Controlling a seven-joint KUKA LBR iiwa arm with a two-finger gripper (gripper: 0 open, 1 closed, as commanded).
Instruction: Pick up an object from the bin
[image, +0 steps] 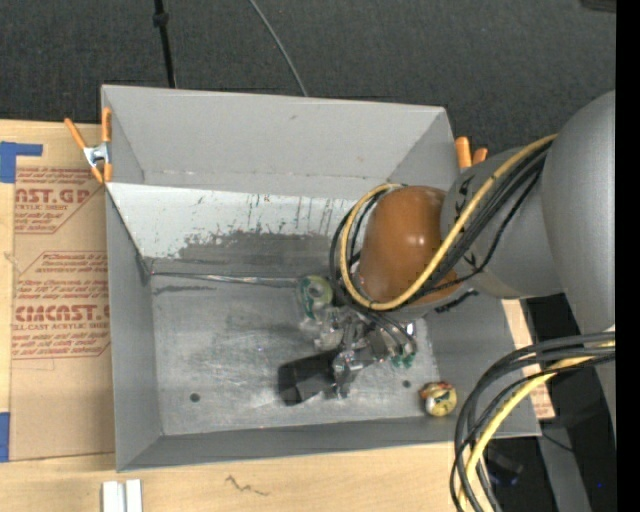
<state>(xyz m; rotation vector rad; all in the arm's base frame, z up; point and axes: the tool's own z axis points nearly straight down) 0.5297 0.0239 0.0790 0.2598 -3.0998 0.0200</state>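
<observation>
Black blocky object (303, 381) lies on the bin (200, 330) floor, near the middle of its lower edge. My gripper (345, 360) is at the object's right end, apparently touching it; I cannot tell whether it is open or closed. A small yellowish ball (437, 398) sits towards the lower right corner.

Even moderate light, soft shadow under the arm (585, 200) on the bin (215, 345) floor, sheen on orange cover (400, 245).

A black blocky object (303, 379) lies tilted – near the bin (215, 350) front.
</observation>
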